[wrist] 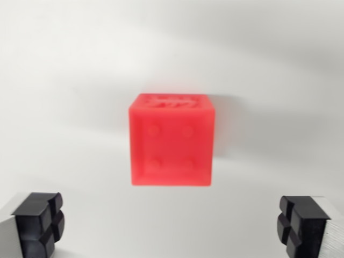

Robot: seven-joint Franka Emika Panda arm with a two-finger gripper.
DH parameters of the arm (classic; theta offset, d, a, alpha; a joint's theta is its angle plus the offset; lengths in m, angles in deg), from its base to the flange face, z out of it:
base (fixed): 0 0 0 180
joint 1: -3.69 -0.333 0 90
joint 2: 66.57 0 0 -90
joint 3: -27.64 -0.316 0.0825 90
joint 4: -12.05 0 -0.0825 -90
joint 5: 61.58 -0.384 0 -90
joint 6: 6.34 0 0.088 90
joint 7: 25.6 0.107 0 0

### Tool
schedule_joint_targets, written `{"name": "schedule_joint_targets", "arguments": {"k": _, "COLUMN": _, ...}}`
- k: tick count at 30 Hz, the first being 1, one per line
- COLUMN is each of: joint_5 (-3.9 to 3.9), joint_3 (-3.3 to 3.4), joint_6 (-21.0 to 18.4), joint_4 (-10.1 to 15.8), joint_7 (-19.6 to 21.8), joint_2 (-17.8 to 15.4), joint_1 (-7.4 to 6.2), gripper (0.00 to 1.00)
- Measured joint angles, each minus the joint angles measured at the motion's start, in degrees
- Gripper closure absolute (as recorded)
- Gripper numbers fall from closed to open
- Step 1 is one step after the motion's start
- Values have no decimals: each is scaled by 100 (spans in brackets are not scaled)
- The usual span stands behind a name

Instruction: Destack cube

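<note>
Claw spread wide and holding nothing, I see the red cube on the white table beyond and centred between my pads, where an off-centre descent could knock it sideways instead of gripping it.

A white table carries one red cube.

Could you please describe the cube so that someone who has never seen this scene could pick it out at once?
On the plain white surface, look to the middle of the wrist view, ahead of and between the two black fingertips at the bottom corners. There sits the red cube, the only coloured thing, with four round dimples on its facing side.
</note>
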Motion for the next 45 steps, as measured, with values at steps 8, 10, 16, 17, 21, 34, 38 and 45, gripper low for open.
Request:
{"name": "schedule_joint_targets", "arguments": {"k": 8, "joint_5": -30, "joint_3": -4, "joint_6": -415, "joint_4": -6, "joint_7": -22, "joint_2": -406, "joint_1": 0, "gripper": 0}}
{"name": "schedule_joint_targets", "arguments": {"k": 10, "joint_5": -37, "joint_3": -4, "joint_6": -528, "joint_4": -20, "joint_7": -30, "joint_2": -503, "joint_1": 0, "gripper": 0}}
{"name": "schedule_joint_targets", "arguments": {"k": 16, "joint_5": -53, "joint_3": -4, "joint_6": -859, "joint_4": -75, "joint_7": -47, "joint_2": -780, "joint_1": 0, "gripper": 0}}
{"name": "schedule_joint_targets", "arguments": {"k": 17, "joint_5": -56, "joint_3": -4, "joint_6": -917, "joint_4": -89, "joint_7": -49, "joint_2": -825, "joint_1": 0, "gripper": 0}}
{"name": "schedule_joint_targets", "arguments": {"k": 21, "joint_5": -68, "joint_3": -4, "joint_6": -1118, "joint_4": -148, "joint_7": -58, "joint_2": -971, "joint_1": 0, "gripper": 0}}
{"name": "schedule_joint_targets", "arguments": {"k": 34, "joint_5": -86, "joint_3": -4, "joint_6": -1781, "joint_4": -399, "joint_7": -78, "joint_2": -1383, "joint_1": 0, "gripper": 0}}
{"name": "schedule_joint_targets", "arguments": {"k": 38, "joint_5": -89, "joint_3": -4, "joint_6": -1962, "joint_4": -488, "joint_7": -82, "joint_2": -1475, "joint_1": 0, "gripper": 0}}
{"name": "schedule_joint_targets", "arguments": {"k": 45, "joint_5": -94, "joint_3": -4, "joint_6": -2215, "joint_4": -620, "joint_7": -86, "joint_2": -1599, "joint_1": -1, "gripper": 0}}
